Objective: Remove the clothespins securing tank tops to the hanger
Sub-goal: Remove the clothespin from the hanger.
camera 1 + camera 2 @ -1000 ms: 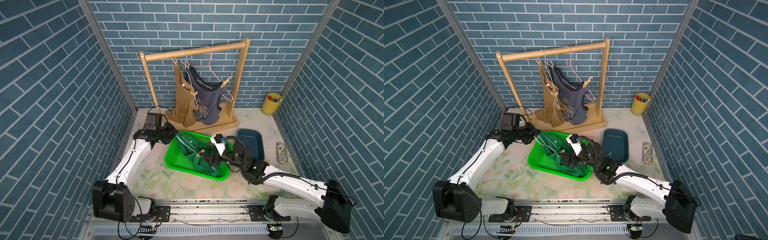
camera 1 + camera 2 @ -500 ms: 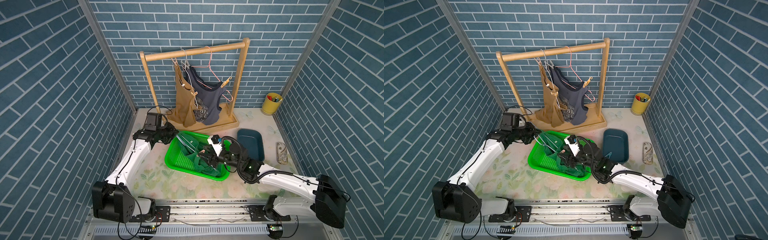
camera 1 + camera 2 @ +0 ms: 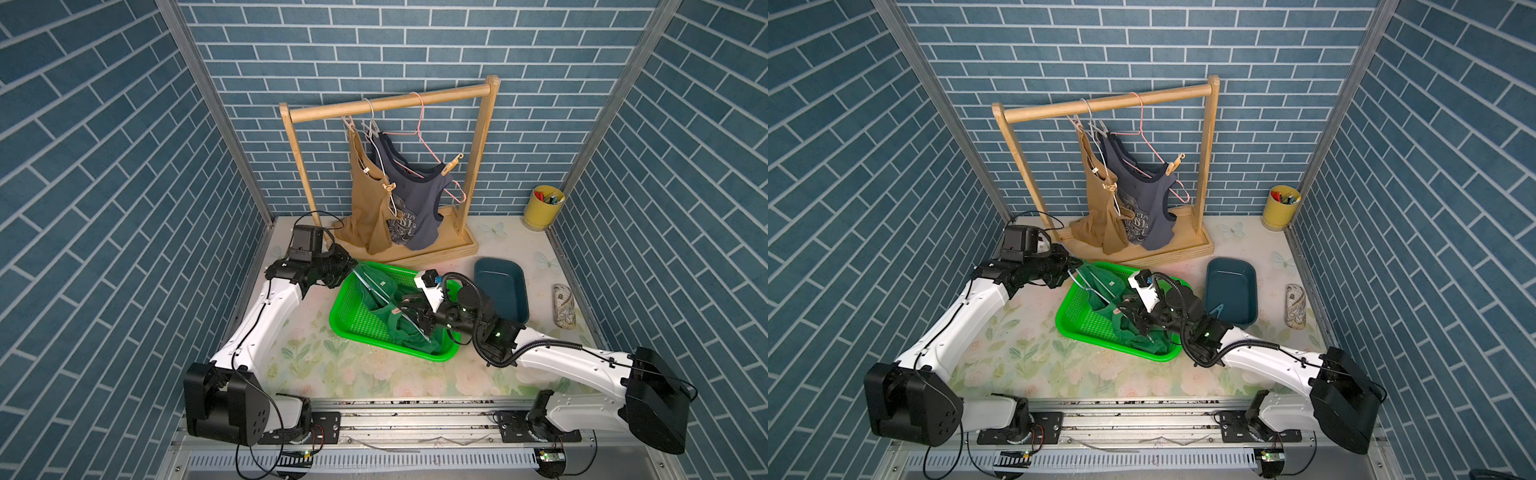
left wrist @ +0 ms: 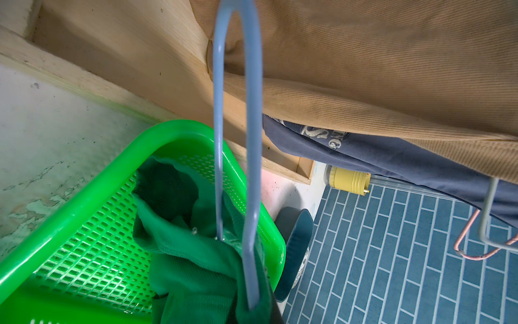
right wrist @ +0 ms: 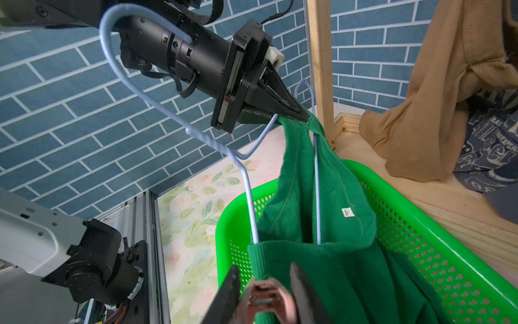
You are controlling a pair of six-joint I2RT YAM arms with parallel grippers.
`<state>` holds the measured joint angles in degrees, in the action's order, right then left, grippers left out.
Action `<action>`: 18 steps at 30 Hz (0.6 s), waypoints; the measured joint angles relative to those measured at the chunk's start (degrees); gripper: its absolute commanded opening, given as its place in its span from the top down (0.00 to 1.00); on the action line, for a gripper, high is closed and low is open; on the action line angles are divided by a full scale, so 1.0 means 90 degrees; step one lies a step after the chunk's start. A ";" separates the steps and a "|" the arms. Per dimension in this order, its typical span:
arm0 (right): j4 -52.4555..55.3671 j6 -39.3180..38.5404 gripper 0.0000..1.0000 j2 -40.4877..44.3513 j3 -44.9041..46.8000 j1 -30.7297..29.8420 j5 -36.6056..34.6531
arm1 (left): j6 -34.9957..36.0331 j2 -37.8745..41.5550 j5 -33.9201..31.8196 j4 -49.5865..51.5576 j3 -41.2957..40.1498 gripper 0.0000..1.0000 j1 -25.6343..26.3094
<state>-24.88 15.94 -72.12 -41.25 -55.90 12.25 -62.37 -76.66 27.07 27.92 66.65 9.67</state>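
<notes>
I am clamping the left jaws on the strap of the green ribbed tank top (image 5: 322, 196) and its pale blue wire hanger (image 5: 246, 182), upper centre, steadying both over the green perforated basket (image 5: 406, 210). The right jaws, narrow, are pinching the pink plastic clothespin (image 5: 263, 297), bottom centre.

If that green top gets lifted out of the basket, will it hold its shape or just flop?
Probably flops: the green top sags in folds from the wire hanger into the basket. Likely light: thin ribbed knit.

The left arm (image 3: 266, 316) reaches forward, left gripper (image 5: 295, 112) clamped tight. The right arm (image 3: 573, 357) lies low, angled inward, right gripper (image 5: 265, 270) pinching, fingers narrowly apart.
</notes>
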 measured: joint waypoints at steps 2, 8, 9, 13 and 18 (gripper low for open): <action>-0.0002 0.0024 0.78 0.0000 0.0000 0.0000 0.0000 | 0.0000 0.0017 -0.0002 0.0000 0.0000 1.00 -0.0002; -0.0002 0.0036 0.85 0.0000 0.0000 0.0000 -0.0005 | 0.0002 0.0036 -0.0022 -0.0002 0.0000 1.00 -0.0007; -0.0002 0.0036 0.86 0.0000 0.0000 0.0000 -0.0015 | 0.0007 0.0036 -0.0036 0.0002 0.0000 1.00 -0.0007; 0.0158 0.0032 0.89 0.0022 -0.0022 0.0000 -0.0056 | 0.0085 0.0036 -0.0151 0.0063 0.0002 1.00 -0.0010; 0.0860 0.0027 0.90 0.0097 -0.0374 0.0007 -0.0131 | 0.0291 0.0061 -0.0423 0.0209 0.0002 1.00 -0.0051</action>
<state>-17.15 16.19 -71.24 -44.62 -55.83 11.07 -59.75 -76.12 23.27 29.80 66.67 9.21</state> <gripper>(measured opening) 0.186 0.076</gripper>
